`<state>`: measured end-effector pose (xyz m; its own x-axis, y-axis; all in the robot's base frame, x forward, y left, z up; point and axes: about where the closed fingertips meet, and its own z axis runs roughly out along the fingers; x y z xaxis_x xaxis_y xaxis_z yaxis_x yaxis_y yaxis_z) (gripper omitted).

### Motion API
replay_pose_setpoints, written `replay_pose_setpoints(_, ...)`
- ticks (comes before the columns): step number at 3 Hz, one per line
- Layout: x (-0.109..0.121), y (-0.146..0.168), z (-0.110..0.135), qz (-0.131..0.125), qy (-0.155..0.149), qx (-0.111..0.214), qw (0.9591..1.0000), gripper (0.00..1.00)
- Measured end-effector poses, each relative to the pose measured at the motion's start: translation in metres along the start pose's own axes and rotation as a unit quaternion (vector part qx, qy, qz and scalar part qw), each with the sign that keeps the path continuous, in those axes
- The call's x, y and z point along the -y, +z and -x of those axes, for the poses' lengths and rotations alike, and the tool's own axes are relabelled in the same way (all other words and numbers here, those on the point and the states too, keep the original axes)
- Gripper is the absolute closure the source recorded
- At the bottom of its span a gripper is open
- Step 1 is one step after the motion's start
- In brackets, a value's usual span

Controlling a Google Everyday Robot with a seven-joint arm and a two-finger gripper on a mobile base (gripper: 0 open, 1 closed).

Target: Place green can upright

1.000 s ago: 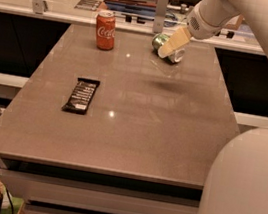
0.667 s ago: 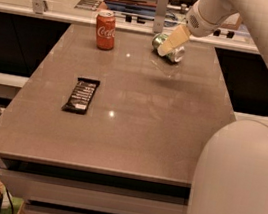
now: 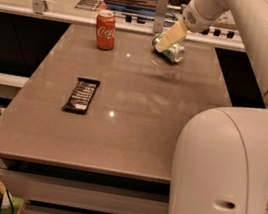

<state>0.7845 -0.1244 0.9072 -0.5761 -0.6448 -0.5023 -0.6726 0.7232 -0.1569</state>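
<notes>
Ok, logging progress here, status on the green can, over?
Gripper at far side of table, fingers open at green can. Can on its side, not upright. Red Coca-Cola can well left, nothing in the way.

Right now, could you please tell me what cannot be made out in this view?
Camera view:
- Green can: part hidden by the tool, which is at the can by the table's far edge.
- Dark bar's label: too small.
- Table's near right corner: behind the robot body.
</notes>
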Motion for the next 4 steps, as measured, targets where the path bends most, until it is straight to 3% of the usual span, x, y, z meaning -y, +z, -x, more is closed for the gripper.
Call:
replay_pose_setpoints(2, -0.003, 0.031, 0.017, 0.023, -0.005, -0.009, 0.9997, 0.00)
replay_pose_setpoints(4, 0.001, 0.044, 0.013, 0.017, 0.022, -0.033, 0.9991, 0.00)
